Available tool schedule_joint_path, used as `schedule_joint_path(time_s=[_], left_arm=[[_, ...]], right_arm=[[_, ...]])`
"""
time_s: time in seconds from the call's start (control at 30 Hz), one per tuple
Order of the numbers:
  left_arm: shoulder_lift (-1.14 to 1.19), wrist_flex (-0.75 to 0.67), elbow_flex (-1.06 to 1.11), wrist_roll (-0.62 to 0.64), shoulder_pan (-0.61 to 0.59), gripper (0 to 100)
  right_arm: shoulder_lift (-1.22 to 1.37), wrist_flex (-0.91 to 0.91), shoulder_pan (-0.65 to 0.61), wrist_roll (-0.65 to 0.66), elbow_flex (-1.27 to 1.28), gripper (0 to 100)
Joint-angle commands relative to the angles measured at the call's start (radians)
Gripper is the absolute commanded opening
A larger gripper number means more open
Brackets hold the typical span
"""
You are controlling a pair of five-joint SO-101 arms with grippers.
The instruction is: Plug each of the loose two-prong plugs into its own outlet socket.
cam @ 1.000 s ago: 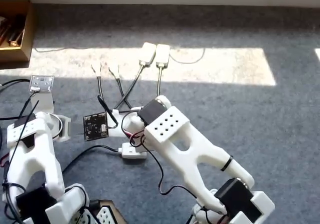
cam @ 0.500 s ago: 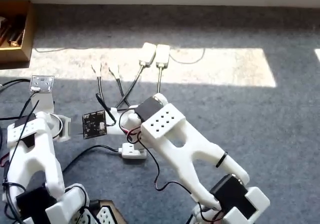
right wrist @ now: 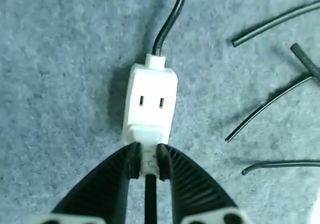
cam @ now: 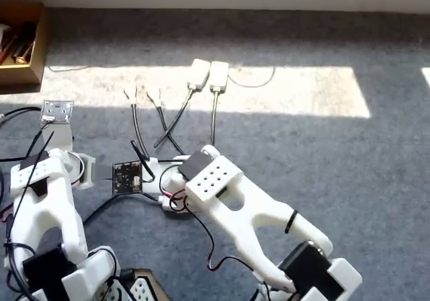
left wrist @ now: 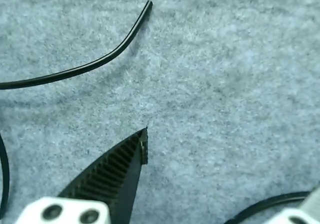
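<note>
Hard sunlight bands the grey carpet [cam: 302, 93] at the far side; nearer me it lies in even shade, loose cables [right wrist: 265, 111] throwing soft shadows.

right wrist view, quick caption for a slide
Right hand pinching a white two-prong plug against the end of a white outlet socket on grey carpet.

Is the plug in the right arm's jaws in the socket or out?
In, it seems: the plug sits flush against the socket end, with no prongs showing between them.
</note>
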Motion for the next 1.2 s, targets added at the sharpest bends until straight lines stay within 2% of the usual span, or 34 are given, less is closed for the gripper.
schedule_joint_path(time_s=[0.0, 0.07, 0.17, 0.3, 0.4, 0.47, 0.53, 0.6, 0.73, 0.83, 0.97, 1.17], left_arm=[[-0.005, -0.005, -0.059, -0.002, 0.005, 50], [-0.005, 0.038, -0.101, -0.002, 0.005, 50], [-0.005, 0.176, -0.206, -0.002, 0.012, 50], [-0.004, 0.377, -0.381, -0.002, 0.087, 50], [-0.004, 0.540, -0.536, -0.011, 0.170, 50], [-0.001, 0.649, -0.638, -0.071, 0.223, 50], [-0.002, 0.760, -0.716, -0.169, 0.280, 50], [-0.001, 0.853, -0.773, -0.279, 0.331, 50], [0.005, 0.921, -0.773, -0.496, 0.383, 50], [0.005, 0.916, -0.705, -0.551, 0.426, 50], [0.005, 0.865, -0.596, -0.562, 0.515, 50], [0.005, 0.647, -0.390, -0.566, 0.644, 50]], right_arm=[[-0.033, 0.028, 0.001, -0.055, 0.013, 0.8], [-0.077, 0.122, 0.002, -0.078, -0.048, 4.1], [-0.147, 0.268, 0.007, -0.166, -0.197, 15.2], [-0.226, 0.479, 0.008, -0.192, -0.483, 28.0], [-0.245, 0.667, 0.021, -0.259, -0.774, 31.1], [-0.255, 0.723, 0.067, -0.322, -0.944, 31.1], [-0.282, 0.720, 0.197, -0.413, -0.964, 31.1], [-0.298, 0.720, 0.328, -0.446, -0.954, 31.1], [-0.332, 0.710, 0.582, -0.562, -0.806, 31.1], [-0.384, 0.659, 0.697, -0.601, -0.645, 31.1], [-0.509, 0.506, 0.720, -0.637, -0.282, 31.1], [-0.791, 0.104, 0.719, -0.697, 0.407, 31.1]])
